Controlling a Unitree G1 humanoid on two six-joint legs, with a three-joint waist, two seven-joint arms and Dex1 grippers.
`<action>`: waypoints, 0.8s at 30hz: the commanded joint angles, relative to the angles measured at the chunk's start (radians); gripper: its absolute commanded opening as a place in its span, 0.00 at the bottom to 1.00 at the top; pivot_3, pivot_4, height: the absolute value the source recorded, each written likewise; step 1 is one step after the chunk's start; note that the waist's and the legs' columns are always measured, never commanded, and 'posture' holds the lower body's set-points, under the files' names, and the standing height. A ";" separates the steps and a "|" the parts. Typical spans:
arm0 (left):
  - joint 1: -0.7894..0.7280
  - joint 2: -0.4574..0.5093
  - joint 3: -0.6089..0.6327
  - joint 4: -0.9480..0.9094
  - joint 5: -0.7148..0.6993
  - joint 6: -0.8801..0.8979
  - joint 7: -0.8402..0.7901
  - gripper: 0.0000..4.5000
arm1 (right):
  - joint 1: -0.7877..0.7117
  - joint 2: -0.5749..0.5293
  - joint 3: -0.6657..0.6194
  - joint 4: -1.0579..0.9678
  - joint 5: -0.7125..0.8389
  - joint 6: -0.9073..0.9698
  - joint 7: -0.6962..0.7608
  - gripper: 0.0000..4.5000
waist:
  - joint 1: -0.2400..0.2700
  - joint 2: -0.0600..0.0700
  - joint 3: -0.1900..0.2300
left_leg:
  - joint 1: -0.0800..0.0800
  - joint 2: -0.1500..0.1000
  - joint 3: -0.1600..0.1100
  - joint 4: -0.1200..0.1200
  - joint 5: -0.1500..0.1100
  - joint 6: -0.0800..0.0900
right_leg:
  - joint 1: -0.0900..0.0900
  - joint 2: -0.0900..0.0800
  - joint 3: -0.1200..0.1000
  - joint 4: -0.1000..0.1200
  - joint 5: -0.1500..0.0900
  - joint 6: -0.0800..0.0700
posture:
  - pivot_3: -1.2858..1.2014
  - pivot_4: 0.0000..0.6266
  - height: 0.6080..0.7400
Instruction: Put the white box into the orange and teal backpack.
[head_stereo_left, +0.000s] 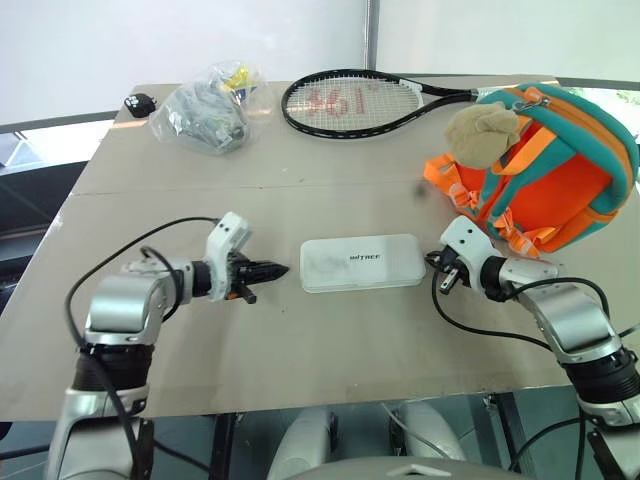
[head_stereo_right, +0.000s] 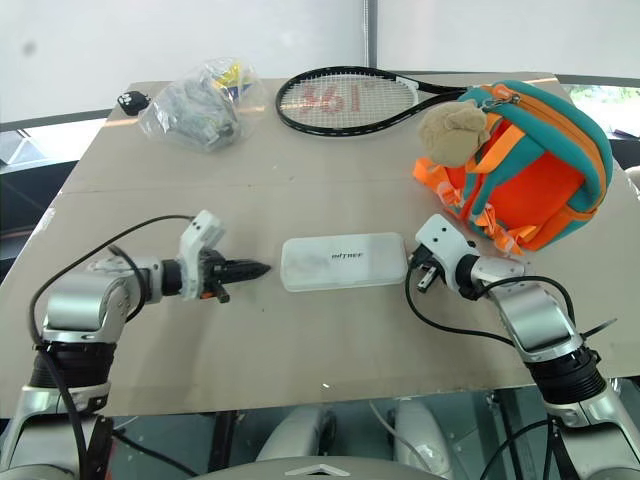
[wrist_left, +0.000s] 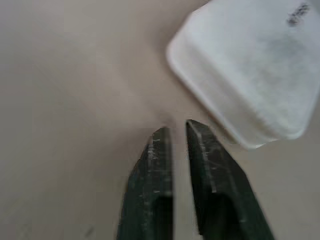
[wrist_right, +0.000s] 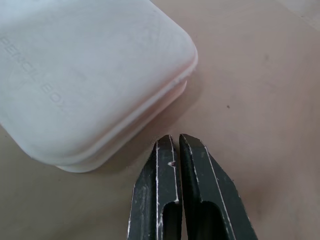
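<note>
The white box (head_stereo_left: 362, 263) lies flat on the table (head_stereo_left: 300, 340) between both grippers. The left gripper (head_stereo_left: 272, 271), jaws slightly parted and empty, points at the box's 9 o'clock end. The right gripper (wrist_right: 175, 145), jaws closed and empty, sits just beside its 3 o'clock end. The orange and teal backpack (head_stereo_left: 560, 170) stands at the box's 2 o'clock.

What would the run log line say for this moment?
flat white box: on table, untouched | left gripper: slightly open, empty, beside box | right gripper: shut, empty, opposite end | orange and teal backpack: on table
</note>
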 joint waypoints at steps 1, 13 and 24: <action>0.039 0.036 0.086 0.016 -0.049 0.014 0.019 0.47 | 0.006 -0.013 -0.029 0.002 0.003 -0.027 0.003 0.00 | 0.002 0.000 0.000 | 0.000 0.000 0.000 0.000 0.000 0.000 | 0.000 0.000 0.000 0.000 0.000 0.000 | 0.52 0.24 1.00; -0.052 0.013 0.245 0.112 -0.386 0.539 0.043 0.99 | -0.013 -0.001 -0.020 0.031 0.013 -0.075 0.027 0.00 | 0.008 0.000 0.000 | 0.001 -0.001 -0.002 0.000 0.000 0.000 | 0.001 0.000 -0.001 0.000 0.000 0.000 | 0.52 0.24 1.00; -0.096 -0.092 0.140 0.240 -0.352 0.432 0.121 0.99 | -0.075 0.081 0.094 0.068 -0.002 -0.131 0.066 0.00 | 0.002 0.000 -0.002 | 0.003 0.000 0.000 0.000 0.000 0.000 | 0.002 0.000 0.001 0.000 0.000 0.000 | 0.52 0.24 1.00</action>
